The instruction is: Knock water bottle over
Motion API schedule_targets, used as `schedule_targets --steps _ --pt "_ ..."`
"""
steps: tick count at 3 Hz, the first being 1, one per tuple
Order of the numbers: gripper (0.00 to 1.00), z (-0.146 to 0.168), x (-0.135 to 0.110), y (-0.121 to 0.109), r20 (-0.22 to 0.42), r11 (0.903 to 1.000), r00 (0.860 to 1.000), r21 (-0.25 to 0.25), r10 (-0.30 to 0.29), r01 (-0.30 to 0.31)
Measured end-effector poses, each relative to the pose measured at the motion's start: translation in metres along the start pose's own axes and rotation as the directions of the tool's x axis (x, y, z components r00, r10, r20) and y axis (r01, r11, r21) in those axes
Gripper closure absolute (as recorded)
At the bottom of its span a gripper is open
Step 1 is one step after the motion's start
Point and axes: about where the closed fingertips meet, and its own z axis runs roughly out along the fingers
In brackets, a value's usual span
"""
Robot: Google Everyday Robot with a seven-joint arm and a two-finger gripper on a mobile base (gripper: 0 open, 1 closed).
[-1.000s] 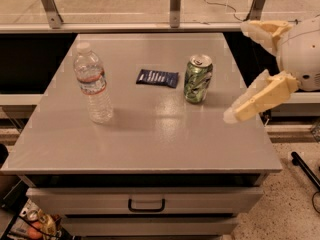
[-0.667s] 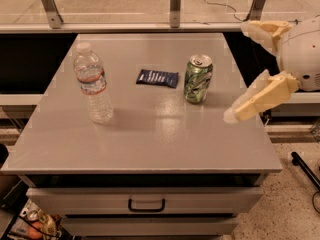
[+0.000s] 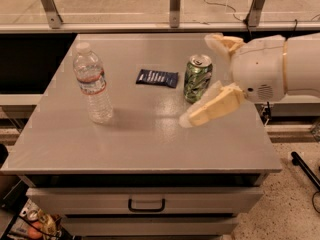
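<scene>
The gripper (image 3: 196, 80) has shifted left since a second ago. Then it hung over the table's right edge, with a clear gap between its lower finger and the green soda can (image 3: 196, 73). Now its white body sits over the right part of the grey table (image 3: 150, 149). The lower finger (image 3: 215, 106) reaches down and left across the can's near right side as the camera sees it. Its tip ends left of the can's base, above bare tabletop. The upper finger shows just right of the can's top, toward the far side. The jaws are released and spread wide, gripping nothing. Whether they actually straddle the can or only pass in front of it cannot be told.

The water bottle (image 3: 93, 89) stands upright on the left part of the table, cap on, exactly where it stood earlier, well apart from the gripper. A dark blue packet (image 3: 157, 77) lies flat between the bottle and the can, toward the far side, also unmoved. The can remains upright in its earlier spot. A drawer with a dark handle (image 3: 146, 204) fronts the table on its near side.
</scene>
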Motion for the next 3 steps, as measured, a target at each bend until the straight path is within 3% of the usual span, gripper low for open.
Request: schedule_targets --steps 2,3 --pt "0.0 0.074 -0.011 0.021 0.119 0.9981 0.991 0.019 0.055 -0.058" --pt "0.0 0.106 -0.013 0.031 0.136 0.9961 0.987 -0.001 0.087 -0.088"
